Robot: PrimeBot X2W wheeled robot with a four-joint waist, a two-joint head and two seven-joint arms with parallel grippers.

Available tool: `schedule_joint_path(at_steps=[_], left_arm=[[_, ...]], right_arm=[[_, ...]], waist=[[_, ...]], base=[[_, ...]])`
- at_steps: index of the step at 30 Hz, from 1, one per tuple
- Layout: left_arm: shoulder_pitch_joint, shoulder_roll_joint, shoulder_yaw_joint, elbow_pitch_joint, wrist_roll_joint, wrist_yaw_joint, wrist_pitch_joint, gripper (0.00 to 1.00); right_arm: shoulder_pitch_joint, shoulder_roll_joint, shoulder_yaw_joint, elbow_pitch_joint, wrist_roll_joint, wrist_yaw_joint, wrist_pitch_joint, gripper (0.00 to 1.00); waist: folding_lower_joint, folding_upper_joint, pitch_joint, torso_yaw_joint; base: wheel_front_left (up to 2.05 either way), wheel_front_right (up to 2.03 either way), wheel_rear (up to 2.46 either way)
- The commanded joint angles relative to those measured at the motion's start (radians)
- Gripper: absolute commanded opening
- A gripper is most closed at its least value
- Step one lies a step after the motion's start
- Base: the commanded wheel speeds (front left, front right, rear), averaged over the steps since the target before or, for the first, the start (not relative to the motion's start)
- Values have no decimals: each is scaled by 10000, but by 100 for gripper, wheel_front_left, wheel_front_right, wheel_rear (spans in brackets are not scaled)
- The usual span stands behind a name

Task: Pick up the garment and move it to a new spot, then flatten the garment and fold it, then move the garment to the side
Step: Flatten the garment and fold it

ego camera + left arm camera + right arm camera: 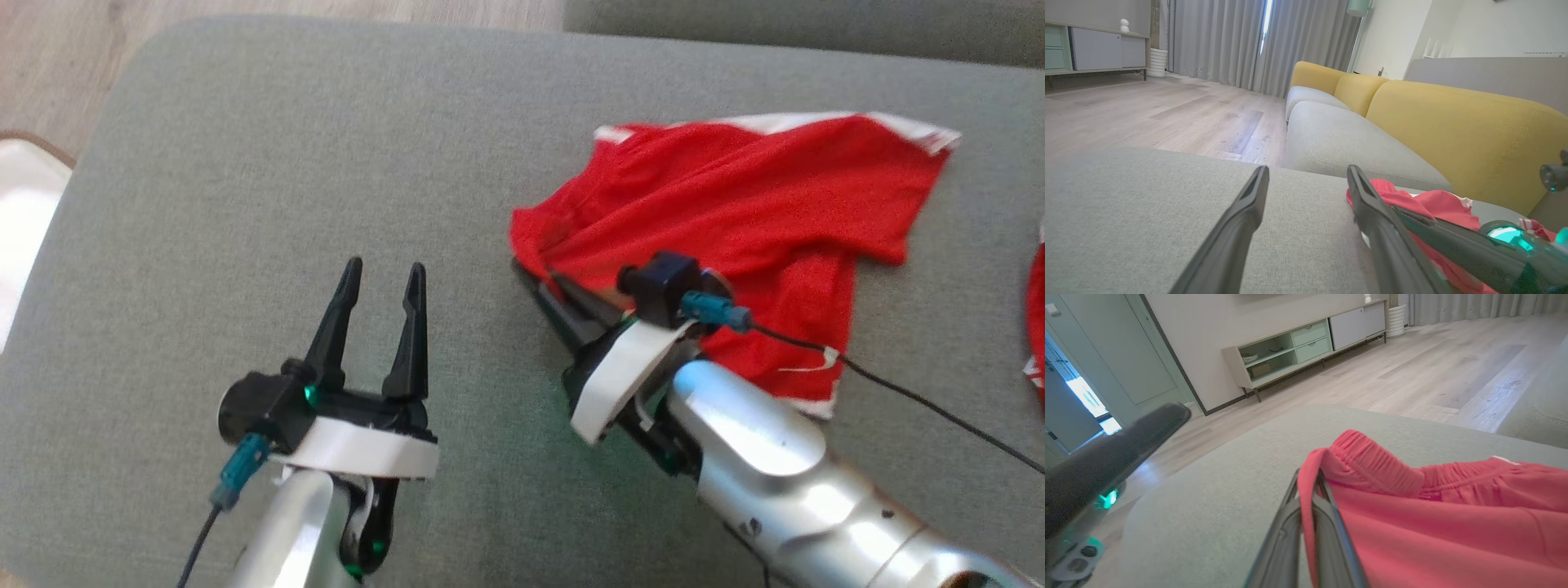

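Right gripper [1307, 477] of mine is clenched on the elastic waistband [1367, 457] of the soft red fabric shorts [735, 204] with white trim, crumpled on the grey-green upholstered cushion [245, 163]. Light, limp cloth: I judge that band the firmest hold.

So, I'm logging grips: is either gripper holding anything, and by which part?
The right gripper is shut on the red garment, pinching its elastic waistband edge. The left gripper is open, holding nothing.
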Motion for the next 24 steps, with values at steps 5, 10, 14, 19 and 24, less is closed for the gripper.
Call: schedule_joint_path(at_steps=[5,10,14,19,24], left_arm=[[102,74,480,-254,222,-93,-51,100],[128,74,504,-298,271,-133,-51,100],[28,74,445,-348,239,-150,-51,100],[-121,74,377,-359,161,-142,-51,100],[-232,74,337,-352,77,-97,-51,100]], right_arm=[[225,-334,807,-1182,1244,-9,322,0],[97,-935,605,-961,2087,-9,564,0],[-266,-1226,530,-373,2292,-9,770,0],[-701,-1348,784,365,2141,-9,726,0],[-1082,-1242,1377,1186,1560,-9,520,5]], waist=[[1,0,-371,-117],[1,0,-294,-64],[1,0,-76,11],[1,0,159,91],[1,0,305,98]], base=[[0,0,0],[0,0,0],[0,0,0],[0,0,0],[0,0,0]])
